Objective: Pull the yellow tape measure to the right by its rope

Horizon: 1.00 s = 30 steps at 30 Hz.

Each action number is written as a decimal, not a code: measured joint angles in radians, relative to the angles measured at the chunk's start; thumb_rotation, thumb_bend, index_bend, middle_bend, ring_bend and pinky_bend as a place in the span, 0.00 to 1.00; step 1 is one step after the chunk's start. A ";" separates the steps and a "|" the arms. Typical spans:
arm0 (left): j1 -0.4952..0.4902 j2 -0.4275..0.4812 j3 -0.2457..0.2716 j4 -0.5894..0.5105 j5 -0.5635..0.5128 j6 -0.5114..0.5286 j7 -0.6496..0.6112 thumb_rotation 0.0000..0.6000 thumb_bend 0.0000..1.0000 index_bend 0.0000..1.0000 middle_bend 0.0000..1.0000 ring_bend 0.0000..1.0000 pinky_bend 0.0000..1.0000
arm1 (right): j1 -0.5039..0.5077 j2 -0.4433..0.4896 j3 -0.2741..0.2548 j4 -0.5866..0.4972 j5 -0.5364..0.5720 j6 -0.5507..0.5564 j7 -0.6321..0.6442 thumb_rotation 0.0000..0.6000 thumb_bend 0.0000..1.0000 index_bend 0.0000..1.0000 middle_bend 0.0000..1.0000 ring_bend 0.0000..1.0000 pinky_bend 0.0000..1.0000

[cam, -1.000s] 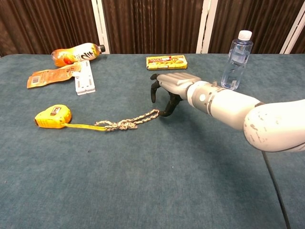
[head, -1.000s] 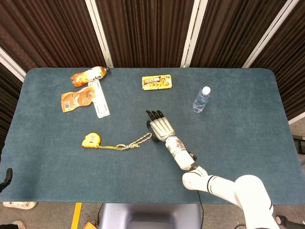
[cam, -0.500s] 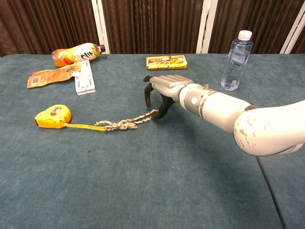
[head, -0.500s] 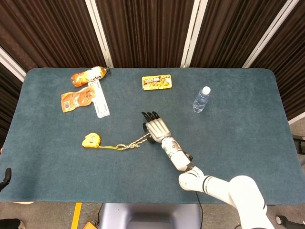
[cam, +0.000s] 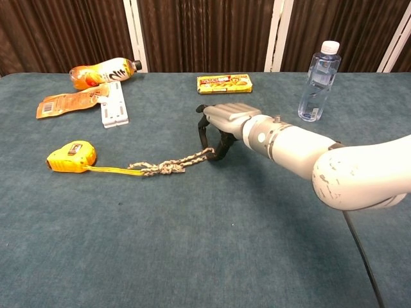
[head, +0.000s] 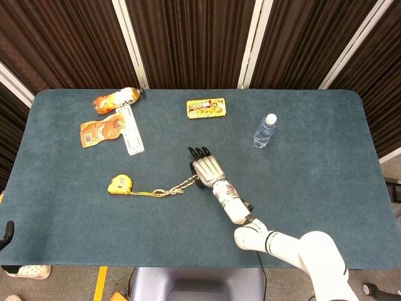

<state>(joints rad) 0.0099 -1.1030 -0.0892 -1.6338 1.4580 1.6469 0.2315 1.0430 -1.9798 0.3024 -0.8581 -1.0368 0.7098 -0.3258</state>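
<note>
The yellow tape measure (head: 118,184) (cam: 71,156) lies on the blue table at the left. Its yellow tape and a knotted braided rope (head: 176,188) (cam: 172,165) trail off to the right. My right hand (head: 206,169) (cam: 221,126) hangs palm down over the rope's right end. Its dark fingers (cam: 203,131) curl down, and the rope's tip lies on the table between them and the thumb. A gap still shows there, and no grip on the rope is visible. My left hand just shows at the left edge of the head view.
An orange bottle (head: 116,99), an orange packet (head: 100,131) and a white strip (head: 130,130) lie at the back left. A yellow snack box (head: 206,108) sits at the back centre. A clear water bottle (head: 265,130) (cam: 318,80) stands to the hand's right.
The right hand moved left and down onto the rope's end, and its fingers curled a little closer around it. The tape measure and rope have not shifted.
</note>
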 measured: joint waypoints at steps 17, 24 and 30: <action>0.000 0.003 0.000 -0.003 0.004 0.000 -0.004 1.00 0.46 0.00 0.00 0.00 0.11 | 0.004 -0.015 0.012 0.025 0.040 0.005 -0.044 1.00 0.41 0.55 0.08 0.07 0.00; 0.003 0.005 0.002 -0.003 0.008 0.003 -0.008 1.00 0.46 0.00 0.00 0.00 0.11 | 0.004 -0.003 0.014 -0.003 0.090 -0.018 -0.093 1.00 0.41 0.58 0.08 0.07 0.00; 0.005 0.008 0.000 -0.005 0.009 0.007 -0.016 1.00 0.46 0.00 0.00 0.00 0.11 | 0.005 0.001 0.014 -0.018 0.084 -0.006 -0.087 1.00 0.41 0.67 0.08 0.07 0.00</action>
<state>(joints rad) 0.0149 -1.0950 -0.0892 -1.6384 1.4666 1.6542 0.2159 1.0479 -1.9783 0.3165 -0.8757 -0.9530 0.7036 -0.4125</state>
